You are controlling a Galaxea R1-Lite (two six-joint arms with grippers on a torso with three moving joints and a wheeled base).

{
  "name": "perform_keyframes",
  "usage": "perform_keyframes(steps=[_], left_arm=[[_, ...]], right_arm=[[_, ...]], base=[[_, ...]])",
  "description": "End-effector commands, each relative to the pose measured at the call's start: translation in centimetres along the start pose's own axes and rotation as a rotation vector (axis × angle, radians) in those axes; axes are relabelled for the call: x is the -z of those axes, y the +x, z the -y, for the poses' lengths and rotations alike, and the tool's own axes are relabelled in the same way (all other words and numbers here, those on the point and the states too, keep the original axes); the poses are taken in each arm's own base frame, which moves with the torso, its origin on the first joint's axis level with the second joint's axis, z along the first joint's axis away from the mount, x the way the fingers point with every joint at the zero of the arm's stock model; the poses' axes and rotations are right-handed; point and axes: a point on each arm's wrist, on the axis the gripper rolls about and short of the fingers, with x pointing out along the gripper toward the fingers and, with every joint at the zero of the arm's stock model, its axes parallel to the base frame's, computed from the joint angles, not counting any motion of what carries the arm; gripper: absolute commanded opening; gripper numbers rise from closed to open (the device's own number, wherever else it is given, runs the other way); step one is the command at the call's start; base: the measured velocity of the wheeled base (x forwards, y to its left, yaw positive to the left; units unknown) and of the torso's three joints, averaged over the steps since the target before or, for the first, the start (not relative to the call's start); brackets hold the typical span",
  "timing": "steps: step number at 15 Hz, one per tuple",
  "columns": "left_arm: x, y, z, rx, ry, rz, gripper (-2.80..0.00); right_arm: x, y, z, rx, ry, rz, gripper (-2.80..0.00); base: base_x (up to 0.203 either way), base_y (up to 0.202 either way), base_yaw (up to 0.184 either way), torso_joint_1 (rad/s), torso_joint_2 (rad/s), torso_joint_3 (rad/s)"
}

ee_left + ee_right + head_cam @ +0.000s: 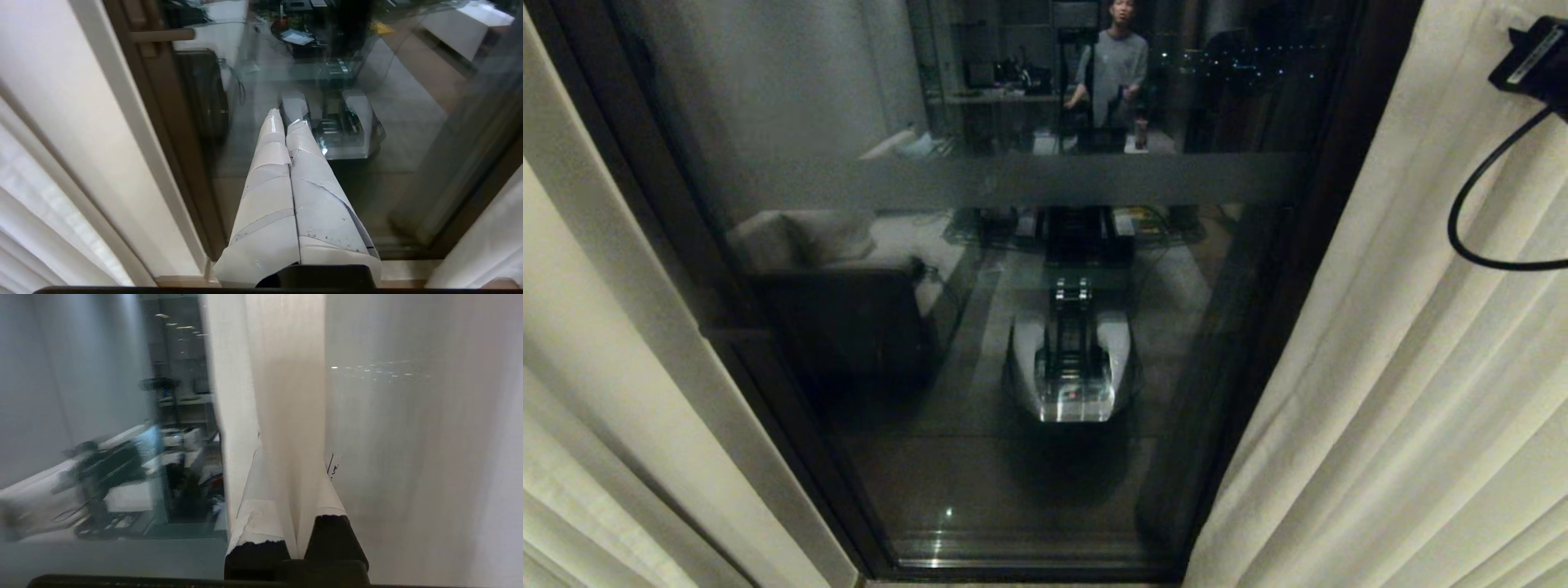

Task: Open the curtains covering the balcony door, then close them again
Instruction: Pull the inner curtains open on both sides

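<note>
The balcony door, dark-framed glass with a frosted band, stands uncovered in the middle of the head view. The cream curtains hang on both sides as a left panel and a right panel. In the right wrist view my right gripper is shut on a vertical fold of the right curtain, near its edge by the glass. Only a black part of that arm shows in the head view, against the right panel. My left gripper is shut and empty, pointing level at the glass.
The glass reflects a standing person and my own base. A black cable loops across the right curtain. The dark door handle sits on the frame at the left. The sill runs along the floor.
</note>
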Motion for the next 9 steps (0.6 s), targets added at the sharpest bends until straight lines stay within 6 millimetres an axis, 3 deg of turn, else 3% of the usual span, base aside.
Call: perform_keyframes(steps=[1,9], left_arm=[[-0.01,0.0,0.0,0.0,-0.001,0.002,-2.8],[-0.01,0.0,0.0,-0.001,-0.012,0.002,-2.8]], right_arm=[[-0.04,0.01,0.08,0.001,-0.001,0.005,-2.8],[0.13,0.0,0.78,0.023,-0.015,0.001,-2.8]], base=[[0.0,-0.188,0.005,0.001,0.0,0.004],[0.0,-0.189,0.003,0.002,0.0,0.003]])
